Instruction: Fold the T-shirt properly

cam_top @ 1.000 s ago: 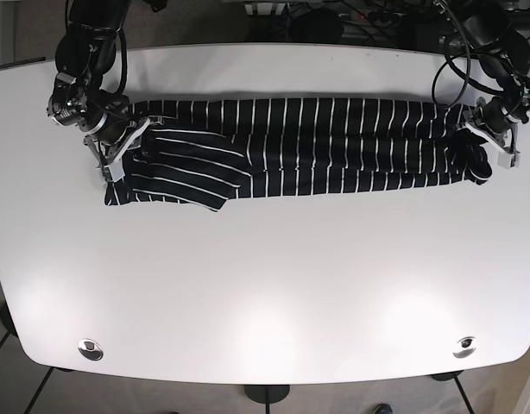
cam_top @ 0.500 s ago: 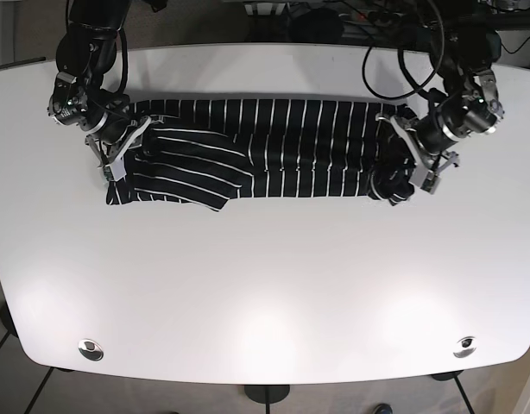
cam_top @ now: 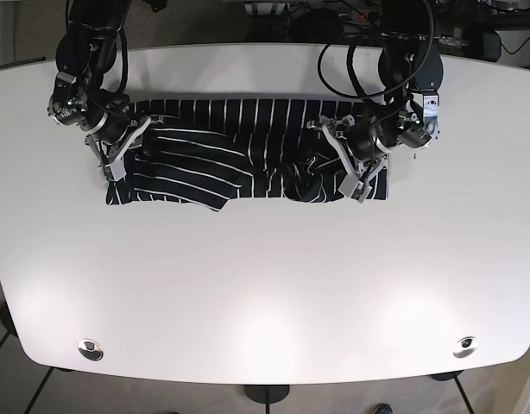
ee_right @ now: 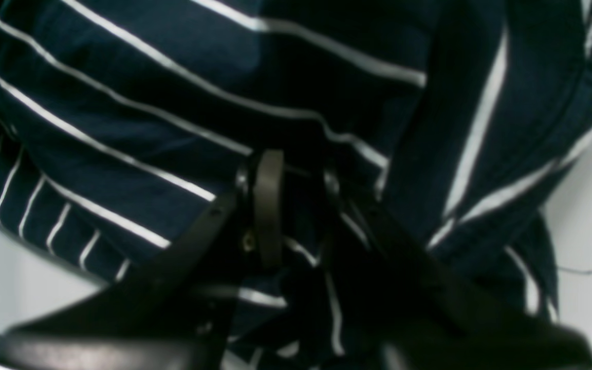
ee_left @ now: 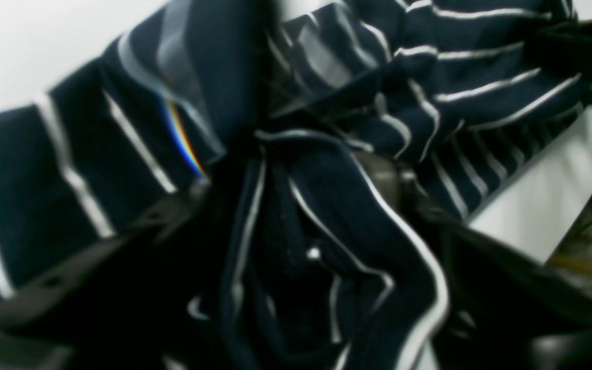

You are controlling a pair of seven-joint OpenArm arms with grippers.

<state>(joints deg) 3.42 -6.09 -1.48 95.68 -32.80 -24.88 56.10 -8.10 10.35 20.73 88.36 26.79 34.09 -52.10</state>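
The navy T-shirt [cam_top: 248, 129] with white stripes lies across the far part of the white table [cam_top: 265, 285]. Its right end is bunched up toward the middle. My left gripper [cam_top: 338, 164] is opening at that bunched end; in the left wrist view, crumpled striped cloth [ee_left: 327, 216] fills the space at the gripper [ee_left: 316, 246]. My right gripper [cam_top: 123, 151] is shut on the shirt's left end, where a folded flap [cam_top: 196, 168] lies. In the right wrist view its dark fingers [ee_right: 183, 257] pinch cloth [ee_right: 121, 103] at the gripper [ee_right: 296, 216].
Two round metal fittings [cam_top: 91, 348] [cam_top: 463, 346] sit near the table's front corners. Cables and equipment [cam_top: 369, 17] lie beyond the far edge. Bare white tabletop stretches in front of the shirt.
My left gripper has dragged the shirt's right end leftward from near the table's right edge to the middle, bunching the cloth. The right gripper has stayed put.
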